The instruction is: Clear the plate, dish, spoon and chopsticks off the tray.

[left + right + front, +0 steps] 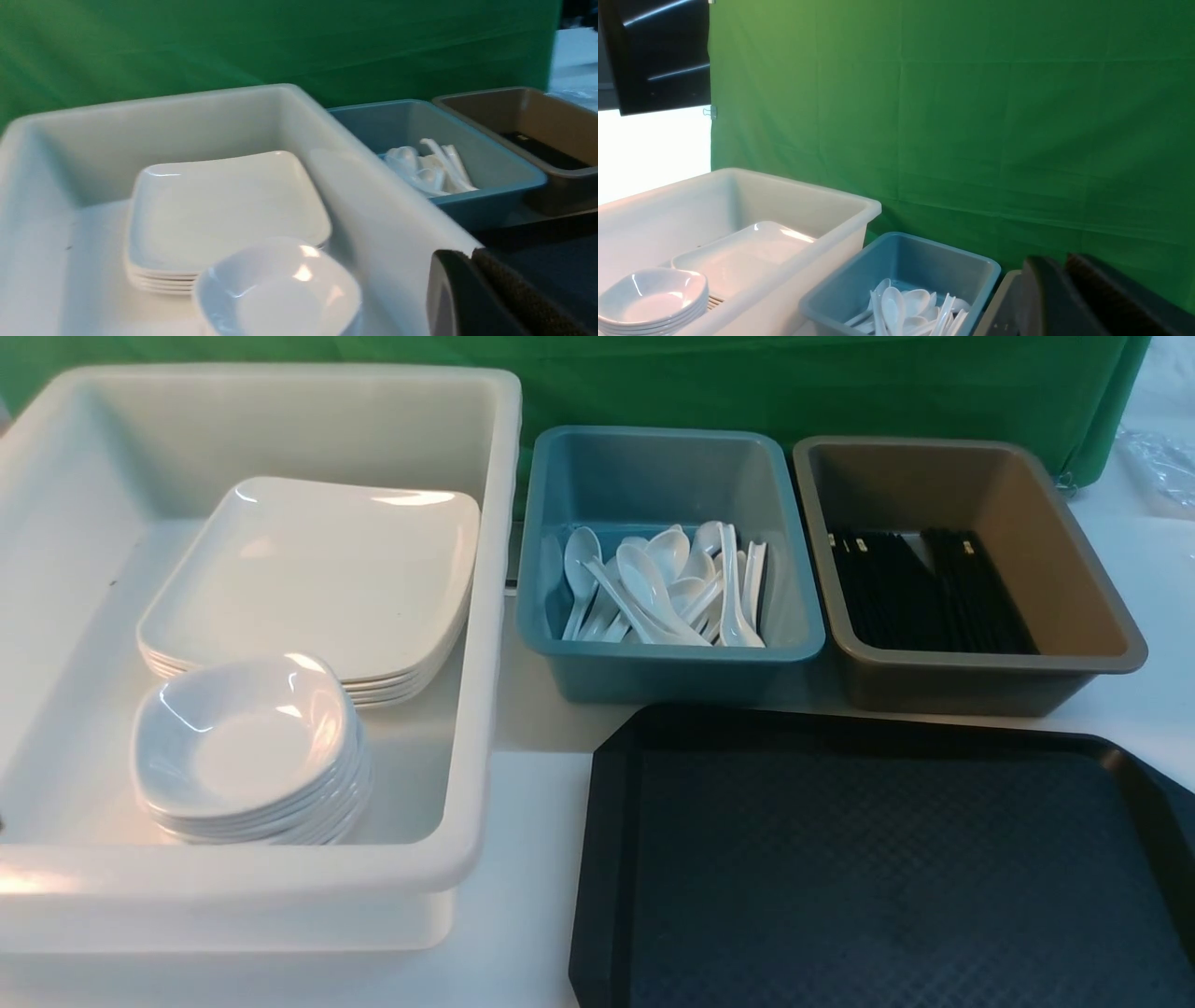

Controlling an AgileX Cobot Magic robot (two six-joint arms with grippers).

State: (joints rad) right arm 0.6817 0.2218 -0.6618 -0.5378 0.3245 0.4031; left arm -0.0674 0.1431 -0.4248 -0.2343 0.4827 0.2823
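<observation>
Both sets of jaws show only in the wrist views: the left gripper has its jaws pressed together on nothing, while the right gripper is cut off too much to tell how its jaws stand. Nearest them the black tray lies bare on the counter, and beyond it plates and bowls are stacked in the white bin, spoons fill the teal bin, chopsticks lie in the brown bin
</observation>
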